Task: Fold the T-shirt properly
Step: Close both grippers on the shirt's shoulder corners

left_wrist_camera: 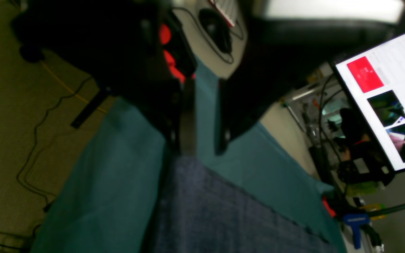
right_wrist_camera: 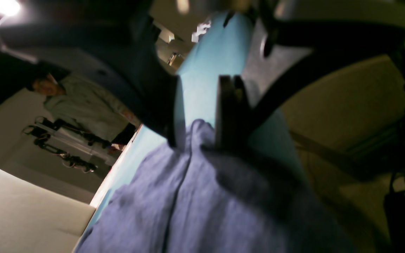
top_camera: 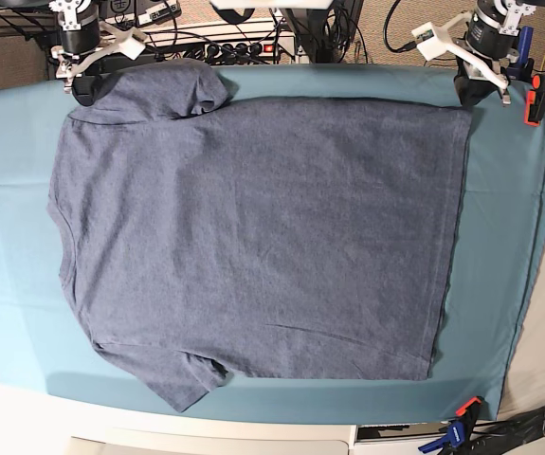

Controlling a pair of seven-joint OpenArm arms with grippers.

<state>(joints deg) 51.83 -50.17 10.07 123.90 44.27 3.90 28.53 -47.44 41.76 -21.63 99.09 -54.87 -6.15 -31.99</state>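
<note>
Two grippers sit at the far edge of my teal table cloth. The heathered slate-blue cotton T-shirt lies flat across the cloth, plain side up, collar toward the base view's left. My right gripper has its jaws part open around a bunched fold at the shoulder corner. My left gripper meets the hem corner; whether it actually clamps the fabric, I cannot tell.

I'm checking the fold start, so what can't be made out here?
- T-shirt underside: base view, face-down, any print hidden.
- Left gripper grip: left wrist view, blurred and dark.
- Right gripper grip: right wrist view, fingers in shadow.
- Cloth far edges: base view, cut off.
</note>
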